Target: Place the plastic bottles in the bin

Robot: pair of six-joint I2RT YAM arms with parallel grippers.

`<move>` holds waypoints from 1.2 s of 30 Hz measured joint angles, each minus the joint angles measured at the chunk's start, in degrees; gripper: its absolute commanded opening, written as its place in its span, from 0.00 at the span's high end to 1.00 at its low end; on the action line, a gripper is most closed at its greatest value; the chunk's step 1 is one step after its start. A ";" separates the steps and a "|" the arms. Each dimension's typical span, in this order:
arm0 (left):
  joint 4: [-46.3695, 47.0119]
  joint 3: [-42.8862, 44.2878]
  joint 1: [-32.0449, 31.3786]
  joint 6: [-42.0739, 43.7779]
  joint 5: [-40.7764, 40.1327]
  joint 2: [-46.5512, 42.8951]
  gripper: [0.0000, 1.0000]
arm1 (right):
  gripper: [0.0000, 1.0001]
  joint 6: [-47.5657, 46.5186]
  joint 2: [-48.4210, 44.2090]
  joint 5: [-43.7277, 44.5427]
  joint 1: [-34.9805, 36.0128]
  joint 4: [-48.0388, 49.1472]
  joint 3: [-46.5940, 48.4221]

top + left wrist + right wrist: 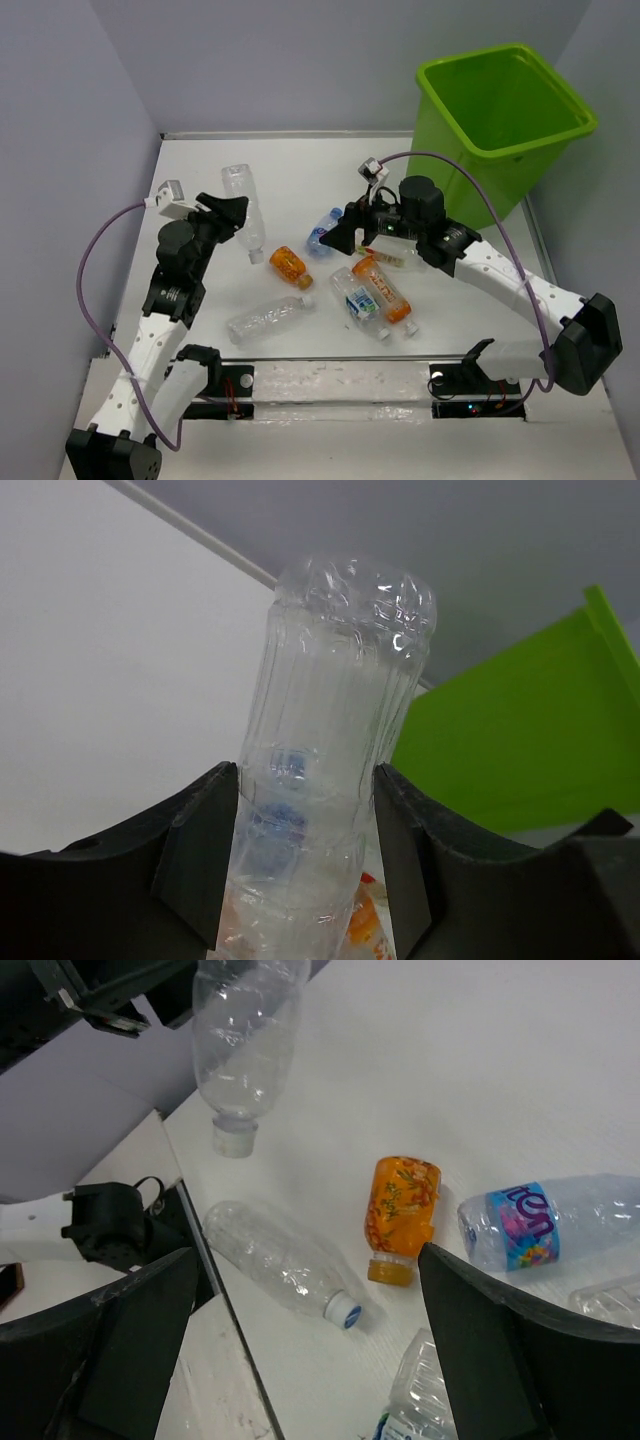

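Left wrist view: the left claw (300, 855) squeezes a clear bottle (340, 720). The right claw (315, 1310) is spread wide, holding nothing.

blue-labelled bottle (528, 1224): you can read big purple letters along its blue label, roughly "ton", first letter unclear | orange-labelled bottle (383, 288): print on the label is too small for you to read | orange bottle (401, 1203): leafy pattern only, lettering illegible

White table (300, 170) and grey walls (280, 60).
The table is bounded at the back and sides by plain walls; a pale board (340, 385) is laid along its near edge.
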 measured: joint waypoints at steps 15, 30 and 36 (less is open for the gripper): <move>14.32 0.02 -18.03 0.15 15.13 3.91 0.77 | 0.00 6.88 9.16 -6.62 5.70 12.92 0.11; 14.43 -1.46 -23.91 -1.62 1.46 -1.07 0.01 | 0.74 8.94 0.94 7.50 6.25 18.82 -5.25; -2.78 2.08 -23.87 -2.56 -13.55 -1.16 0.01 | 0.75 0.74 -6.01 21.73 2.49 3.87 4.37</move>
